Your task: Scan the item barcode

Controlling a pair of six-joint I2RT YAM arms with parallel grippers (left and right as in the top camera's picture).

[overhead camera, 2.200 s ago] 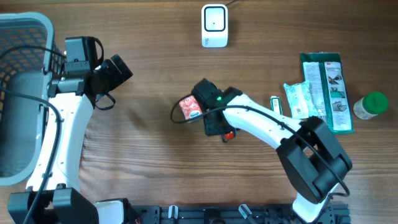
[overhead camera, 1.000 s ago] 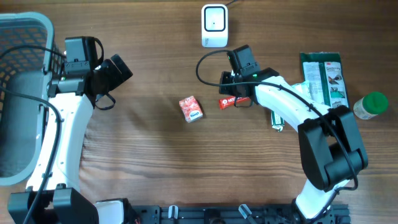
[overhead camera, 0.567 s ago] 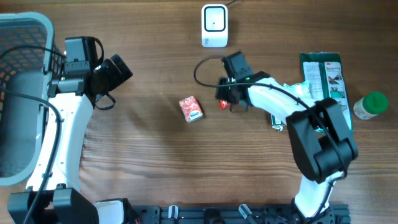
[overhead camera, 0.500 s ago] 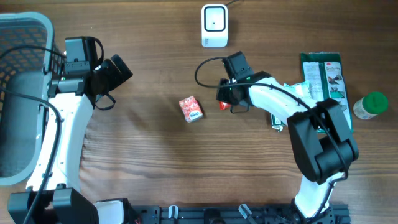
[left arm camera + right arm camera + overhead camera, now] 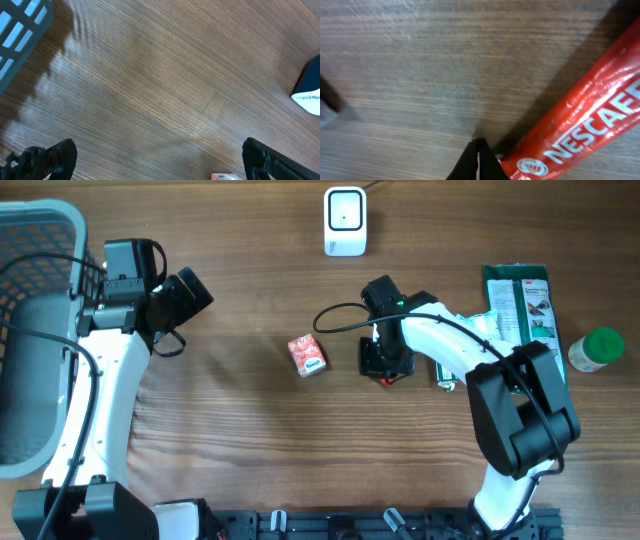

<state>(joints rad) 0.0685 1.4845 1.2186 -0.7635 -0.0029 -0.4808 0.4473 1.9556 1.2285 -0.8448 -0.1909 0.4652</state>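
A red Nescafe sachet (image 5: 585, 120) runs up to the right from the tips of my right gripper (image 5: 477, 142), which is shut on its end. It hangs over the table and casts a shadow. From overhead, only a red tip of the sachet (image 5: 386, 381) shows under the right gripper (image 5: 384, 368), which is mid-table, below the white scanner (image 5: 345, 220). A small red box (image 5: 308, 354) lies to its left on the wood. My left gripper (image 5: 190, 290) stays open at the far left, holding nothing; its wrist view shows the gripper (image 5: 160, 161) over bare wood.
A grey basket (image 5: 62, 215) stands at the left edge. Green packets (image 5: 525, 320), a white-green pouch (image 5: 480, 340) and a green-lidded jar (image 5: 597, 348) lie at the right. The red box's corner (image 5: 227, 176) and the scanner's edge (image 5: 307, 92) show in the left wrist view.
My right gripper has swung with the sachet from just below the scanner down toward the table's middle and turned. The left arm and the red box have not moved.
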